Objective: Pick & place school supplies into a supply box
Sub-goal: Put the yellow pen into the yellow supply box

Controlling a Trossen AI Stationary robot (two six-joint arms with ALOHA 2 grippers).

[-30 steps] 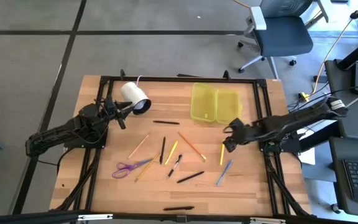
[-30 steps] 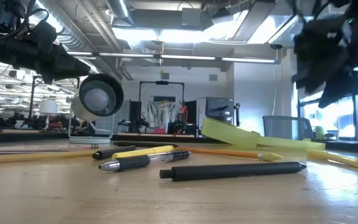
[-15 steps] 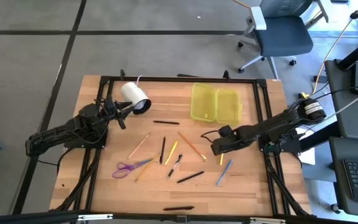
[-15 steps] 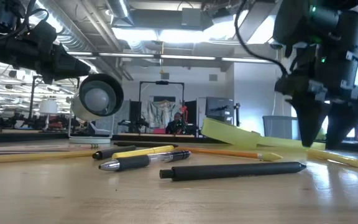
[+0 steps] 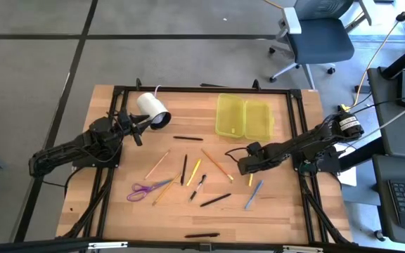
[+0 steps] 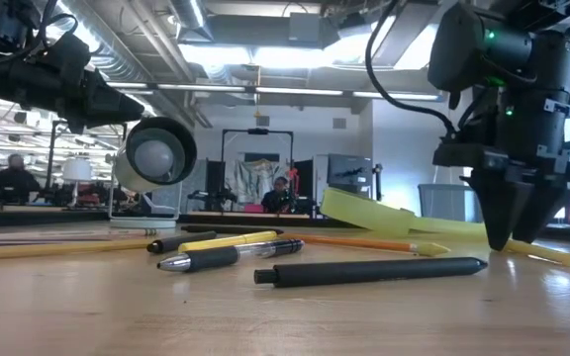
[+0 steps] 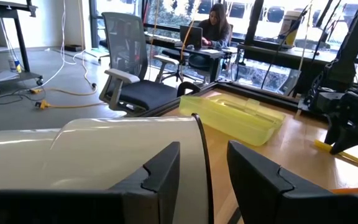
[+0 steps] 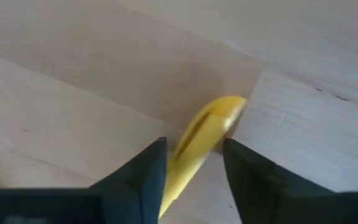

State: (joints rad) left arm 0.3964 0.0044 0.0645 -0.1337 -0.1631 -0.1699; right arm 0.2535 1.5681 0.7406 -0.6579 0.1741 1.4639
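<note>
My right gripper (image 5: 247, 167) points down at the table's right middle and is closing on a yellow pen (image 5: 250, 180); the low view shows the same gripper (image 6: 510, 235). Left of it, pencils, pens and purple scissors (image 5: 143, 190) lie loose on the wood. The supply box (image 5: 245, 117), yellow-green, lies open on its two halves at the far side. At the far left my left gripper (image 5: 140, 124) stands open and level beside a white cylinder (image 5: 153, 110). My left gripper may or may not touch the white cylinder (image 7: 104, 149); I cannot tell. My right gripper has the yellow pen between its two fingers near one end (image 8: 194, 146). The rounded tip (image 8: 229, 106) sticks out past the fingers. They come from above, pointing down, across the pen, which lies on the table.
A black pen (image 5: 215, 200) and a blue pen (image 5: 254, 195) lie just nearer than the right gripper, and an orange pencil (image 5: 218, 166) to its left. Another black pen (image 5: 202, 235) lies by the near edge. An office chair (image 5: 315, 35) stands beyond the table.
My right gripper has come down onto the yellow pen and tipped to point steeply down. Its fingers, wide apart half a second ago, are closing around the pen. The pen has stayed on the table.
</note>
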